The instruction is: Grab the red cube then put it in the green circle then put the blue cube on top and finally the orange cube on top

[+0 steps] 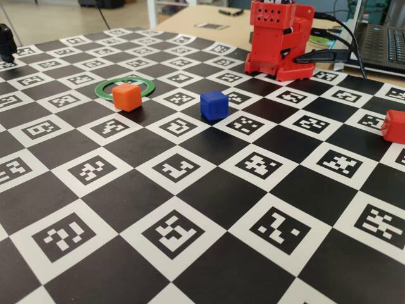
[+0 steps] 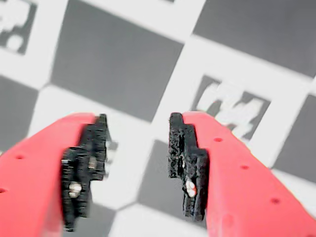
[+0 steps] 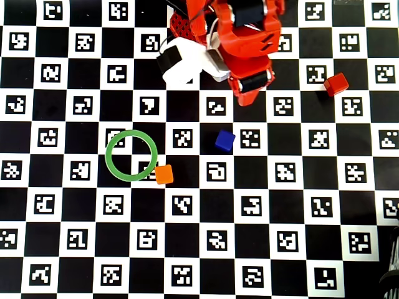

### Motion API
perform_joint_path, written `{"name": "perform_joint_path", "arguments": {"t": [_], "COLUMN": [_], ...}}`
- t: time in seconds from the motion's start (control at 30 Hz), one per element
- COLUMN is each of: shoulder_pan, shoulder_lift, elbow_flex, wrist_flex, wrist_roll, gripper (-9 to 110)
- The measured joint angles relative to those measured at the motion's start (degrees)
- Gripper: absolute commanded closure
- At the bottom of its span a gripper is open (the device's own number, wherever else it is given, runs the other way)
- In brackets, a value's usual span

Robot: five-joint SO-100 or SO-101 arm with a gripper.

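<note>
The gripper (image 2: 138, 148) is sitting parted in the wrist view, its two red jaws spread with a clear gap between the black pads (image 2: 185, 163), and nothing is caught in there. Only the black-and-white checkered board (image 2: 118, 59) is showing through the gap, blurred, so the pads are touching no cube at all. In the overhead view the red arm (image 3: 249, 43) is folded up at the top edge of the board, well apart from every cube.

The red cube (image 3: 336, 84) is lying far out to the right in the overhead view, on the border of a black square, deep red with rounded edges, and nowhere near the ring. In the fixed view it is peeking in at the right edge (image 1: 395, 126).

The green circle (image 3: 131, 156) is lying flat on the left half, its centre showing bare board. The orange cube (image 3: 164, 174) is sitting just outside it at the lower right, touching or almost touching the rim; in the fixed view it is overlapping the ring's near edge (image 1: 127, 97). The blue cube (image 3: 225, 140) is standing alone between ring and arm, upright on the board.
</note>
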Motion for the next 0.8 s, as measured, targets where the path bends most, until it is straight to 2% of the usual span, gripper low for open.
{"name": "perform_joint_path", "arguments": {"t": [0.13, 0.37, 0.53, 0.67, 0.8], "shoulder_pan": [-5.63, -15.64, -20.83, -26.02, -33.13], "shoulder_lift": [-3.43, -9.05, -15.56, -20.21, -22.24], "elbow_flex": [-5.54, -8.26, -8.26, -9.84, -10.02], "wrist_flex": [0.0, 0.09, 0.09, 0.09, 0.0], "wrist_roll": [8.7, 20.39, 28.21, 38.06, 43.51], "gripper": [80, 61, 51, 45, 45]}}
